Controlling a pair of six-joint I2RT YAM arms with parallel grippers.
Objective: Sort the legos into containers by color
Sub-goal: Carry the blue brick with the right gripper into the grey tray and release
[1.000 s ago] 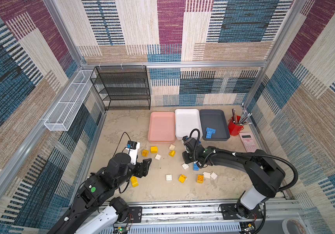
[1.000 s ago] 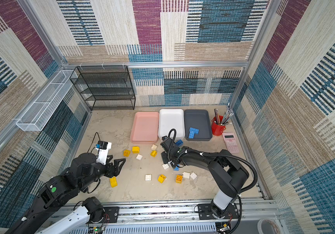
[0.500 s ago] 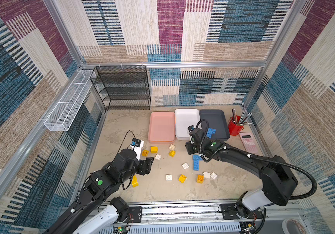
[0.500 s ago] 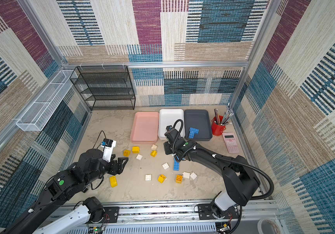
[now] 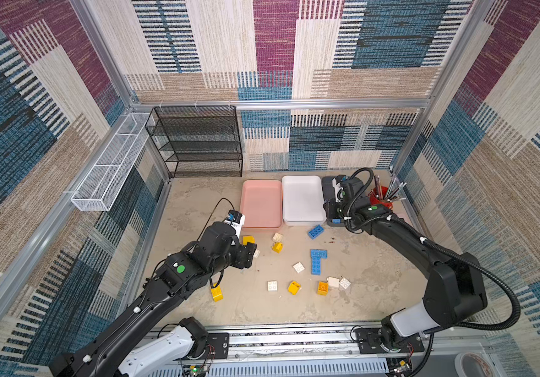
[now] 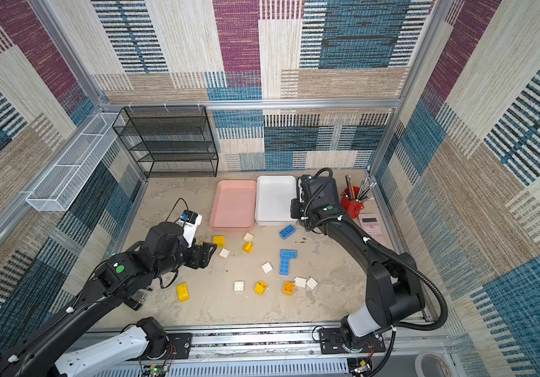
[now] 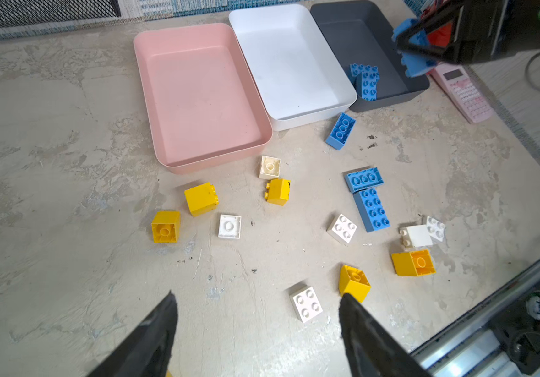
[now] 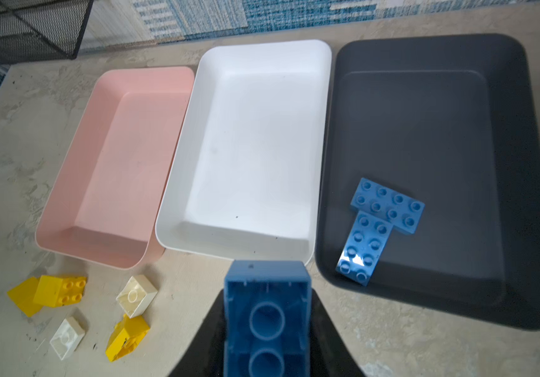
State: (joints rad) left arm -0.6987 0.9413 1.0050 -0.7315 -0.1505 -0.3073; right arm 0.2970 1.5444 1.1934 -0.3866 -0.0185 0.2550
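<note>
While the blue brick [image 8: 267,323] is clenched in the right pincer [image 8: 267,293] with its hollow underside toward the wrist camera, it hangs off the table [image 7: 50,196], raised near the dark grey tray [image 8: 425,124]. That tray sits right of centre in both top views and is largely hidden under the arm. Whether the brick is already fully over the tray I cannot tell. Two flat blue plates [image 8: 387,207] lie touching in an L on the tray's floor, so this looks like the drop-off step for blue. To do it well, the brick should come over the bare part of the grey floor, clear of the rim next to the white tray [image 8: 255,147]. It should then go low before the jaws loosen, since hard plastic dropped from height may bounce out or land in the wrong tray. Both the white tray and the pink tray [image 8: 125,163] are bare. Loose blue bricks [image 5: 315,231], yellow bricks [image 5: 294,288] and white bricks [image 5: 298,267] lie scattered across the middle of a top view. The left pincer [image 7: 258,326] is released and empty, hovering left of centre, well apart from the right arm.
</note>
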